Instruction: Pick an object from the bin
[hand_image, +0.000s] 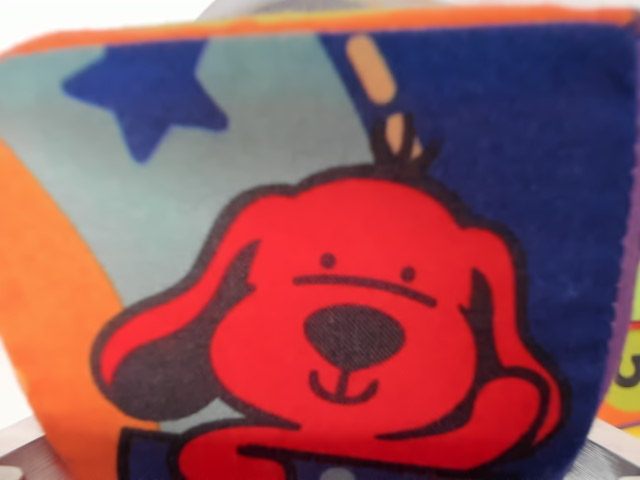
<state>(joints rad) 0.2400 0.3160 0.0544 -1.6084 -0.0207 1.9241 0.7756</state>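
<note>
Clearly soft, the fabric block (340, 280) fills nearly the whole wrist view, pressed up so close to the camera that little else shows. Its facing panel is woven cloth printed with a red cartoon dog, a dark blue star (145, 95) at the upper left, an orange band down the wrist view's left and deep blue on the right. I judge it light, padded and squashy: it should give under pressure rather than slip, and nothing about it looks fragile. The stitched orange seam (300, 25) along the top edge and the right-hand corner, where a purple side panel (630, 300) turns away, look like the firmest places to pinch.

Only parts of the end effector's fingers are visible, at the lower left and lower right corners, so I cannot tell how wide it stands or whether it already has the block.

Further off, a sliver shows: bright blank white above the seam. Whether that is a bin wall is unclear, so free room around the block cannot be judged.
</note>
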